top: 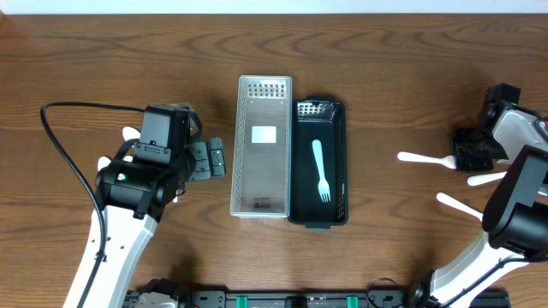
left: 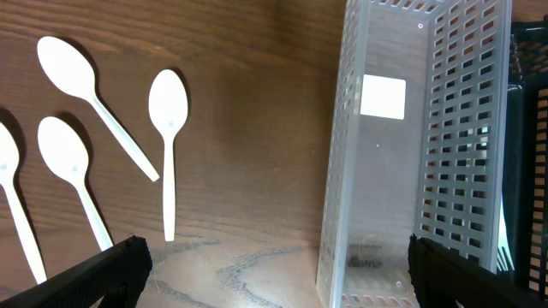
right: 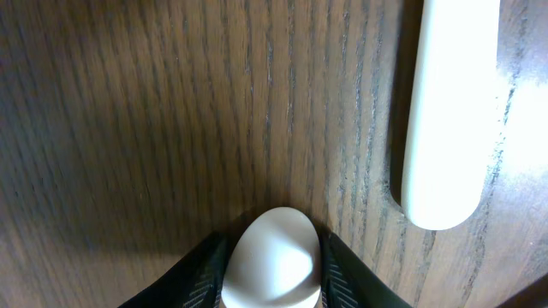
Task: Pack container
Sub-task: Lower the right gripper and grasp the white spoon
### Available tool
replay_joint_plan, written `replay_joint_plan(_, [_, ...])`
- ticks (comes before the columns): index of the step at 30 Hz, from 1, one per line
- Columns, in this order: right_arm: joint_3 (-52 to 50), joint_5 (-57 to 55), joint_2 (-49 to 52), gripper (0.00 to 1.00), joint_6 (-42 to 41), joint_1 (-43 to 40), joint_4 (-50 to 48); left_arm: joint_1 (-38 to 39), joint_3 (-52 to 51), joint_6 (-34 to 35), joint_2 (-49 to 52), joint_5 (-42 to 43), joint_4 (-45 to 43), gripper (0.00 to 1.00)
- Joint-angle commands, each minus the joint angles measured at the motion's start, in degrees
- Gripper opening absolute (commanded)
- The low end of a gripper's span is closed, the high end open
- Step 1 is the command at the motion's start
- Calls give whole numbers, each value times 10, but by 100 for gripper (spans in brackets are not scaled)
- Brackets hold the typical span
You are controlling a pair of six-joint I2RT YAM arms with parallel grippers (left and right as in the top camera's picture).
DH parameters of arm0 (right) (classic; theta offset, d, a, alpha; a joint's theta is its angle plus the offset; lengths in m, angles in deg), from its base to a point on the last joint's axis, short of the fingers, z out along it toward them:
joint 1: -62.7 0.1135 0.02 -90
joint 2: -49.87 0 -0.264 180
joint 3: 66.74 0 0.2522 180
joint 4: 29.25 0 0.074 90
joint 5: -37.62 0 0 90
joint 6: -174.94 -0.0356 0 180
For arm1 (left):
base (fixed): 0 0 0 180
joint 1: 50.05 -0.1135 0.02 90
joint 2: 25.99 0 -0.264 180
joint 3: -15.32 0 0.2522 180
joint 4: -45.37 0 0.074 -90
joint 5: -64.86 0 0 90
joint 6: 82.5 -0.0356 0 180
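Note:
A clear perforated container and a black container stand side by side at the table's middle. A pale fork lies in the black one. My left gripper is open and empty, just left of the clear container; in the left wrist view its fingers are spread wide. Several white spoons lie on the table to its left. My right gripper at the far right is part open around the rounded end of a white utensil. The right wrist view shows the fingers on either side of it.
Two more white utensils lie near the right gripper; one handle end shows in the right wrist view. The left arm's black cable loops over the table's left side. The black container's edge shows in the left wrist view.

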Motion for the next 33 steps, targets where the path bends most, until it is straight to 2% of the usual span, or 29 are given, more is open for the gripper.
replay_joint_plan(1, [-11, 1, 23, 34, -2, -3, -5, -3, 7, 1, -2, -7, 2, 98])
replay_joint_plan(3, [-11, 1, 23, 31, -2, -3, -5, -3, 7, 1, -2, -7, 2, 98])
replay_joint_plan(9, [-11, -7, 23, 31, 6, -3, -6, -3, 7, 1, -2, -7, 2, 98])
replay_joint_plan(13, [-11, -9, 23, 37, 11, -3, -4, -3, 7, 1, -2, -7, 2, 98])
replay_joint_plan(17, [-11, -9, 23, 51, 11, 2, -4, -3, 7, 1, -2, -7, 2, 98])
replay_joint_plan(19, [-11, -9, 23, 54, 11, 5, -6, -3, 7, 1, -2, -7, 2, 98])
replay_joint_plan(33, [-11, -9, 23, 54, 10, 22, -6, -3, 7, 1, -2, -7, 2, 98])
